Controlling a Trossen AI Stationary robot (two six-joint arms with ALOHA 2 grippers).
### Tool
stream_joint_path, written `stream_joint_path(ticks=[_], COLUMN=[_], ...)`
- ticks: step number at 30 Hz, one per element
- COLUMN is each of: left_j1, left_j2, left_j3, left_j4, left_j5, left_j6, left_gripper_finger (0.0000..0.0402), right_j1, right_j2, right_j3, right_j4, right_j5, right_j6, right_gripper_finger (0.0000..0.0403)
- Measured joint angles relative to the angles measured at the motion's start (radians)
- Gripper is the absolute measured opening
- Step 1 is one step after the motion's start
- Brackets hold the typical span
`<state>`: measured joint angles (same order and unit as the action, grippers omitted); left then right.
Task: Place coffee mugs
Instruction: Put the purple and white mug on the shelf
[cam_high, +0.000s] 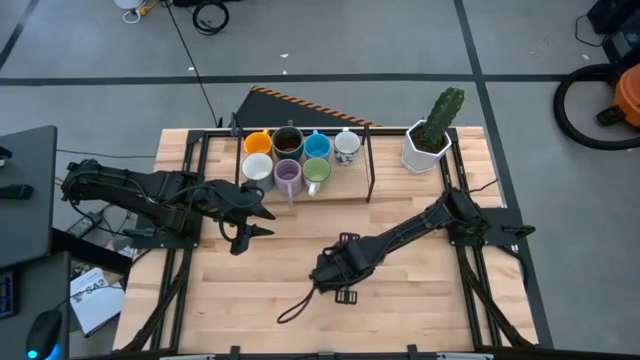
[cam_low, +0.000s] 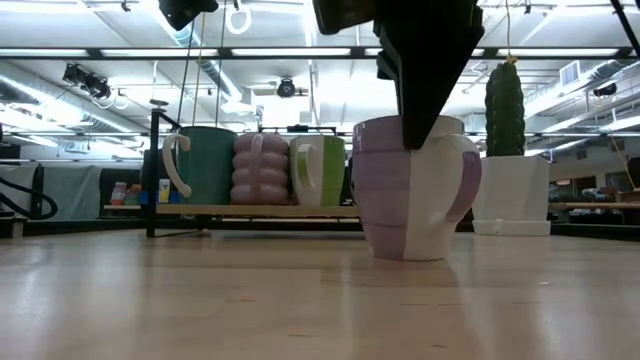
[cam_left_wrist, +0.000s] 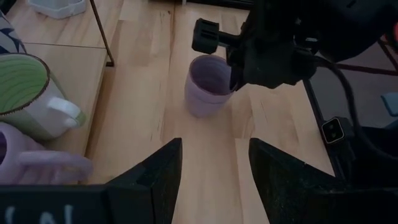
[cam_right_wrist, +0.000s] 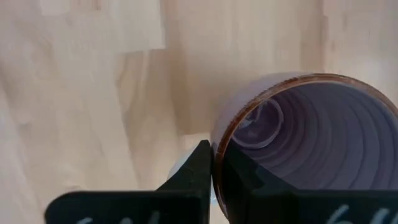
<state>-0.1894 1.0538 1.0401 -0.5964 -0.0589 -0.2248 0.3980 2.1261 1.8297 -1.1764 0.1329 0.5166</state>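
Pinching the rim of a purple mug (cam_left_wrist: 208, 84) just above the bare wood, the right gripper (cam_right_wrist: 214, 168) is clamped with one finger outside the wall and one inside, directly above the near side of the rim. Hangs upright just above the table (cam_high: 420, 300), mouth up, so the long axis runs vertically, straight down from the fingers. Sits right under the tool, not beside it: seen level across the table, the dark fingers drop into the mouth from above while the base hangs just off the wood. Points its handle sideways, out from the wall and away from the pinched stretch of rim; in the level view it shows on the mug's right.

Lies well apart from the shelf (cam_high: 335, 190) at the far edge, where the other mugs (cam_high: 290, 155) cluster in two rows; from the tool, that shelf lies ahead and toward the left arm's side. Probably calls for a straight lift along the mug's axis first, then a carry toward that shelf, keeping the axis upright since a rim pinch gives little hold against tipping.

Hangs nearer the shelf than the right arm does, the left gripper (cam_high: 250, 215), fingers spread wide and empty, aimed across the table at the purple mug. Stands clear of the likely path, off to the far right corner beside the shelf, a white pot with a cactus (cam_high: 430, 140).
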Motion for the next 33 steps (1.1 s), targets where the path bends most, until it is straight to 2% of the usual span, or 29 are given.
stream_joint_path(ticks=[7, 16, 25, 33], left_j1=[0.0, 0.0, 0.0, 0.0], left_j2=[0.0, -0.015, -0.086, -0.121], left_j3=[0.0, 0.0, 0.001, 0.001], left_j4=[-0.004, -0.041, -0.051, -0.051], left_j5=[0.0, -0.001, -0.079, -0.105], left_j6=[0.012, 0.008, 0.011, 0.011], left_gripper_finger=[0.0192, 0.0192, 0.0192, 0.0192], right_j1=[-0.061, -0.139, -0.246, -0.363], right_j2=[-0.01, -0.067, -0.143, -0.15], right_j3=[0.0, 0.001, 0.002, 0.002], right_j4=[-0.078, -0.12, -0.13, -0.133], right_j5=[0.004, 0.058, 0.058, 0.057], right_j6=[-0.032, -0.124, -0.18, -0.205], right_gripper_finger=[0.0027, 0.0026, 0.0027, 0.0027])
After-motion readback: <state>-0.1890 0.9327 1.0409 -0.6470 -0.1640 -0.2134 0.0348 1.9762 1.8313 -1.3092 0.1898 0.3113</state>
